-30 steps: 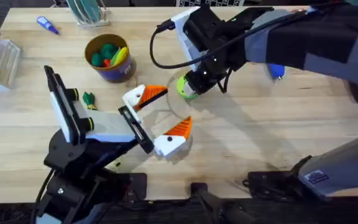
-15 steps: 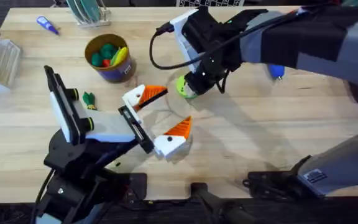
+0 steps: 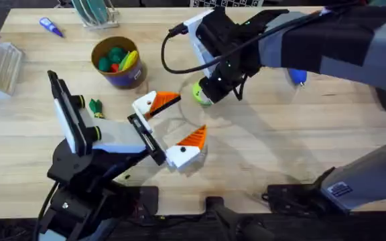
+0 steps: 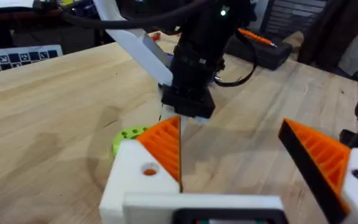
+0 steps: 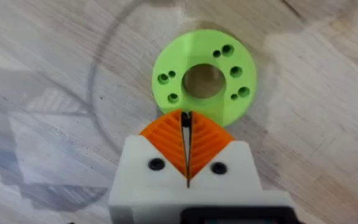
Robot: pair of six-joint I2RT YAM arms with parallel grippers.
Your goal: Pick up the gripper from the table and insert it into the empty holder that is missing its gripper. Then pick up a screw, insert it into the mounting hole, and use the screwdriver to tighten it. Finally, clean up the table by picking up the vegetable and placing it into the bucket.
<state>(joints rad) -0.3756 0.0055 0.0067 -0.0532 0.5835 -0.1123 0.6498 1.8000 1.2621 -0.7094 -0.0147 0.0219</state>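
At the middle of the desk (image 3: 280,147) my right gripper (image 5: 186,118) hangs low over the lime-green disc (image 5: 204,78), its two orange wedges closed on a small screw between their tips. My left gripper (image 3: 177,120) lies spread wide just short of it, jaws apart and holding nothing.

As I read it, the first step is done: every white holder I can see carries an orange wedge, both on the left arm and on the right, and no loose wedge lies on the desk. I cannot confirm the screw step. The left wrist view shows a pale hole in one white mount (image 4: 148,169) and a dark one in the other, so one screw may be missing, but that is a guess. I cannot pick out another loose screw anywhere.

The blue screwdriver (image 3: 297,77) lies on the far side of the right arm, mostly hidden by it. The vegetable (image 3: 96,107) sits on the desk beside the left arm, near the bucket (image 3: 117,61) but not in it, so clean-up remains. The bucket already holds other toy pieces.

The right arm's cable and forearm cross the route to the screwdriver. A small blue pen-like tool (image 3: 50,27) lies in the far corner, well clear.
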